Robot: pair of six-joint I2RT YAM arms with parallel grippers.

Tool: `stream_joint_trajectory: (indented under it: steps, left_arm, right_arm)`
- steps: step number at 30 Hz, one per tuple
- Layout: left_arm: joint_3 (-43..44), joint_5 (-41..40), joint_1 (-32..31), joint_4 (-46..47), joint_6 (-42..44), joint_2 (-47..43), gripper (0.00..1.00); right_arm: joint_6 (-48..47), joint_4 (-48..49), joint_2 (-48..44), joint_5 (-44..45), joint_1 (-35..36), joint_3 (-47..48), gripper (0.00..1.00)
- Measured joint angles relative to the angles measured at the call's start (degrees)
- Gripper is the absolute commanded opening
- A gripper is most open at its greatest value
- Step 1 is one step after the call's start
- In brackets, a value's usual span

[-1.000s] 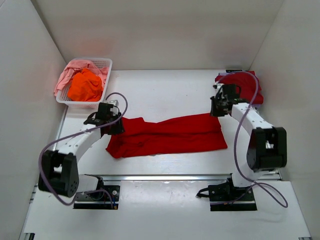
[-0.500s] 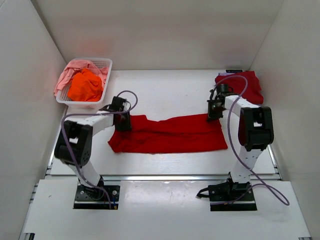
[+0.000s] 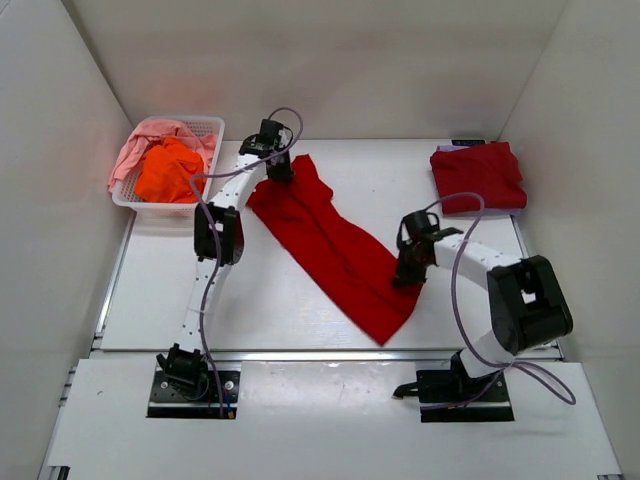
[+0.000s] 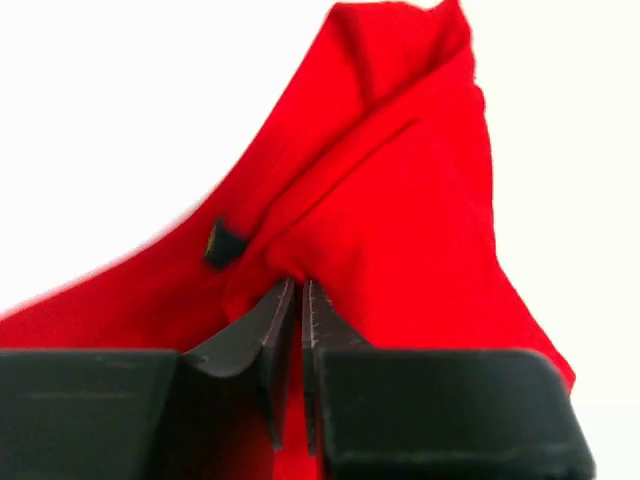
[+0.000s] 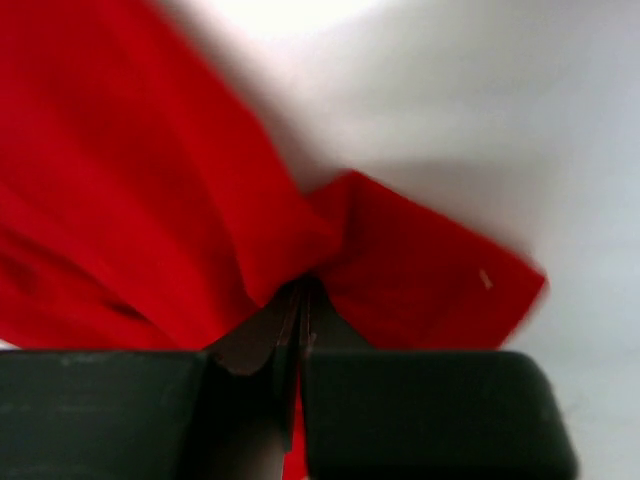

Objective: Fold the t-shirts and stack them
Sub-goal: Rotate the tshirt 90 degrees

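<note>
A red t-shirt lies stretched in a long diagonal band from the far left of the table to the near middle. My left gripper is shut on its far end near the basket; in the left wrist view the jaws pinch a fold of red cloth. My right gripper is shut on the shirt's near right edge; in the right wrist view the jaws clamp red cloth. A folded red t-shirt lies at the far right.
A white basket at the far left holds an orange garment and a pink garment. White walls enclose the table on three sides. The arm bases stand on a rail at the near edge.
The shirt has swung from a horizontal band to a diagonal one. My left gripper moved far back and to the right with its end. My right gripper moved nearer and left with the other end.
</note>
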Motion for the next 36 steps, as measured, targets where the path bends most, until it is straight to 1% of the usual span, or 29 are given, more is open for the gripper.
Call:
stream_joint_trajectory:
  steps: [1,2,3,4,6,7,8,11,13,17,20,23,27,30,32,36]
  left_arm:
    - [7.93,0.94,-0.31,-1.16,-0.35,4.74,0.19]
    - [11.28,1.92,-0.61,-1.51,-0.68,7.10,0.19]
    - [11.56,2.64,-0.83,-1.03,-1.01,7.61,0.21]
    - [8.28,3.48,-1.01,-0.02,-1.22,6.01,0.21]
    - [2.16,4.07,-1.33,2.47,-1.51,2.91,0.20]
    - [1.09,4.28,-1.49,2.82,-1.55,2.27,0.20]
    - [1.68,4.59,-1.64,2.45,-1.77,2.43,0.21]
    - [7.80,6.36,-1.88,1.09,-2.99,5.90,0.20]
    - [7.89,8.02,-1.86,2.58,-4.35,6.47,0.20]
    - [4.81,10.99,-1.55,7.32,-6.64,5.68,0.17]
    - [5.35,13.53,-1.31,9.57,-8.55,6.54,0.16]
    - [5.25,17.27,-1.18,14.03,-11.10,7.37,0.14]
    - [5.25,21.29,-1.20,19.26,-14.03,7.72,0.14]
    - [5.25,23.30,-1.11,23.50,-16.26,7.72,0.14]
    - [5.51,24.11,-1.07,24.81,-17.35,7.72,0.14]
    - [5.57,25.57,-0.66,25.42,-17.99,6.73,0.14]
  right_arm:
    - [2.80,0.79,-1.53,0.52,2.73,-1.70,0.00]
    - [5.22,1.62,-2.82,0.94,5.03,-3.13,0.00]
    - [7.56,2.54,-3.87,1.20,7.26,-4.39,0.00]
    - [10.86,4.00,-5.05,1.66,10.47,-5.92,0.00]
    - [14.97,6.73,-6.43,2.34,14.36,-7.96,0.00]
    - [17.11,8.39,-7.04,2.54,16.48,-9.05,0.01]
    - [19.15,10.10,-7.48,2.82,18.49,-9.97,0.00]
    - [24.28,16.98,-7.48,2.51,23.89,-12.44,0.00]
    - [26.43,21.51,-6.34,2.14,27.10,-13.18,0.00]
    - [27.08,28.94,-2.38,0.92,32.13,-12.31,0.00]
    - [25.99,32.68,-0.68,-0.55,33.31,-12.15,0.00]
    - [23.56,35.01,0.37,-1.40,33.94,-11.96,0.00]
    - [19.69,34.77,1.79,0.04,36.09,-9.70,0.00]
    - [18.69,34.16,1.42,1.70,36.72,-9.46,0.00]
    - [18.45,33.18,-0.33,3.89,37.11,-10.47,0.00]
    - [17.35,29.81,-8.11,8.92,38.01,-15.17,0.00]
